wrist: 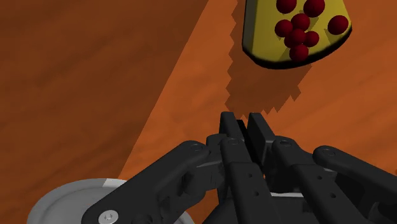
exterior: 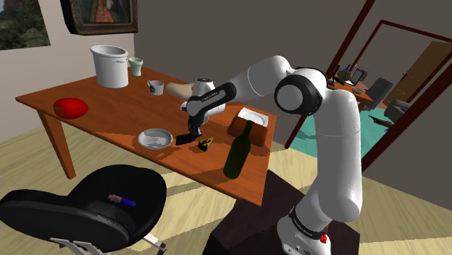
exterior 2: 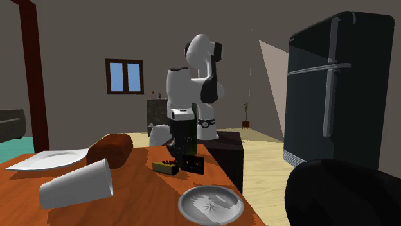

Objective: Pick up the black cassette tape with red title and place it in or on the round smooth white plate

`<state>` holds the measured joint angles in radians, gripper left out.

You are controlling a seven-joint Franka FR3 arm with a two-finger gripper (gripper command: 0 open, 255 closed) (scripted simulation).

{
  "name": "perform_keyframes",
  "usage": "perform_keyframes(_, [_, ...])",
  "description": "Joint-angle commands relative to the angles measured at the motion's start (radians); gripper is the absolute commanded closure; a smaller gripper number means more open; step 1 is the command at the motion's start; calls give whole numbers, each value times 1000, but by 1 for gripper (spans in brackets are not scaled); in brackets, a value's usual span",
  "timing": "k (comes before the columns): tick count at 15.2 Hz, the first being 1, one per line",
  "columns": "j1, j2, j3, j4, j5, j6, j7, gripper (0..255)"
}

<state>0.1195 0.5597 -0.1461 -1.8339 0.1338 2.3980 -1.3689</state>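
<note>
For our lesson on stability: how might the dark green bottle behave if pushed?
The dark green bottle stands upright, tall on a narrow base, so it probably tips easily. Its round body would likely roll once down, and the table edge is close.

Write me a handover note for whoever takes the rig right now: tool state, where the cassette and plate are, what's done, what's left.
Tool: fingers closed on the black cassette tape, low over the wooden table.
Black cassette tape: held in the fingers, beside a yellow wedge-shaped piece.
Round plate: on the table a little apart from the cassette, nothing on it.
Done: the cassette is grasped.
Left: carry the cassette over, set it on the plate.
</note>
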Motion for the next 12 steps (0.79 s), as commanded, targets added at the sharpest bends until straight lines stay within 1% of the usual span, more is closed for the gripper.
perform_keyframes(1, [2,-16,-3,3,-4,-19,3,255])
perform_keyframes(10, [9,-86,-13,13,-19,-99,14,255])
perform_keyframes(12, [18,-23,-5,117,-17,-139,36,255])
